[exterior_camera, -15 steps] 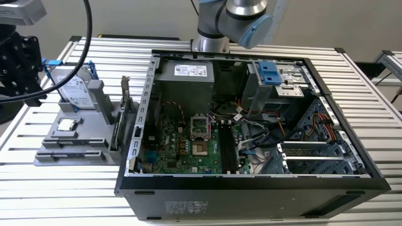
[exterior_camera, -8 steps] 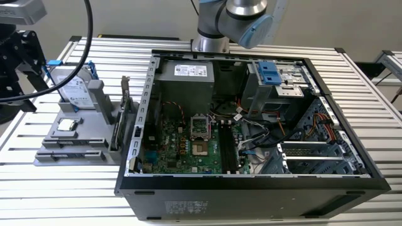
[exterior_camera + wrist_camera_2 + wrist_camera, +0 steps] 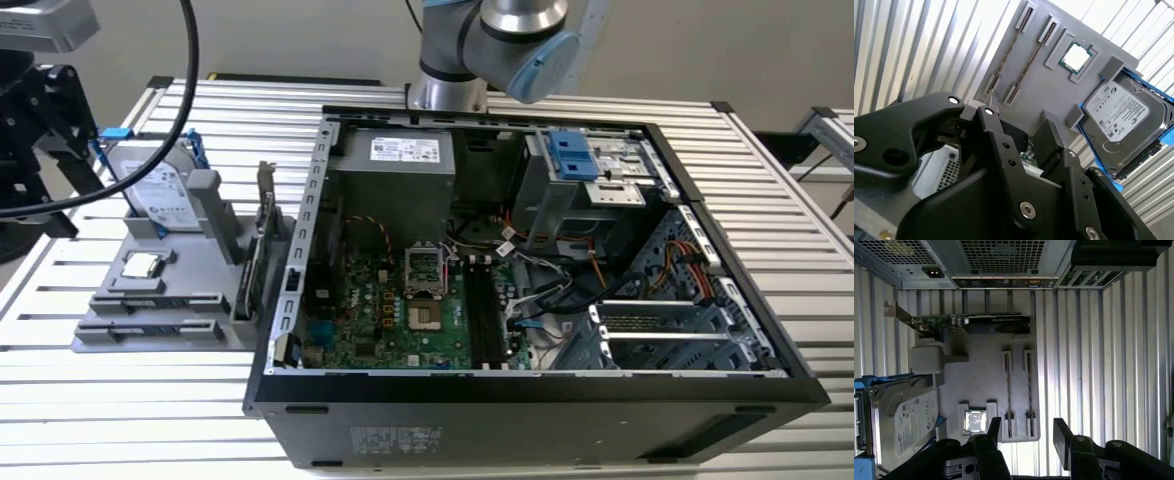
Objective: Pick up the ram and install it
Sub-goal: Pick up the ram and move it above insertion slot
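Arm's gripper (image 3: 1027, 423) is wide open and holds nothing. It hangs above the tray (image 3: 979, 370), over the end far from the case (image 3: 1004, 270). The ram (image 3: 1008, 390) stands on edge in a slot pair on the tray, with a second stick (image 3: 1029, 390) just beside it and parallel. Both sit untouched, neither lifted yet. The CPU (image 3: 974, 420) lies in its pocket on the tray, just beside the ram's end. The hard drive (image 3: 906, 415) is on the tray beyond the CPU, and the card (image 3: 979, 322) stands upright at the tray edge nearest the case. The tray rests on the worktop (image 3: 1084, 365).

Risks, as judged: the open jaws look wide enough to span both sticks, so a straight descent could catch two at once, or land a finger on a top edge. The finger on the CPU side could clip the CPU pocket or a slot end block. The stick is thin and would be held by its flat faces — an off-centre hold lets it tilt, and a tilted pull could bind in the slots.
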### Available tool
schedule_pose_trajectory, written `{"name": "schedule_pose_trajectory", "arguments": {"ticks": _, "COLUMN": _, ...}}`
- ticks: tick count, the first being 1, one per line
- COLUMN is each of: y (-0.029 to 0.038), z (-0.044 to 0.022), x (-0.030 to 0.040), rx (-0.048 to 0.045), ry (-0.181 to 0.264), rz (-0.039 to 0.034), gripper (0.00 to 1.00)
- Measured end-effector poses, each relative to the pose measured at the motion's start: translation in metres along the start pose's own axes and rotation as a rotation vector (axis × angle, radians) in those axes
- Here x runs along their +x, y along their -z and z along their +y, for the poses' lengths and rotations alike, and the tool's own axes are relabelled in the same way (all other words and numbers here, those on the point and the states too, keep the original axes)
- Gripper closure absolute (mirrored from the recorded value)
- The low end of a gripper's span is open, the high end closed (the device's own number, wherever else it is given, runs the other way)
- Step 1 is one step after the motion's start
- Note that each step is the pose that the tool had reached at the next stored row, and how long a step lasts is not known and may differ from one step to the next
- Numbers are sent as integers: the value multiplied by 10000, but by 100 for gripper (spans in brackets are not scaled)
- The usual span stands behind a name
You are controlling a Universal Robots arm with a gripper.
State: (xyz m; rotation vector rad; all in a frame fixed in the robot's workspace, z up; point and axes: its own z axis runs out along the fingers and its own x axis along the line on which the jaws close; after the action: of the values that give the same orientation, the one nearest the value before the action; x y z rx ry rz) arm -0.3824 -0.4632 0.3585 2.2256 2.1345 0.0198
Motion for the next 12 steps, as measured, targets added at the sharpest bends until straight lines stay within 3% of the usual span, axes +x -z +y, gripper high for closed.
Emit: {"name": "schedule_pose_trajectory", "arguments": {"ticks": 12, "y": -58, "z": -3, "x": 2, "rx": -1, "ry": 1, "rz": 1, "gripper": 0}}
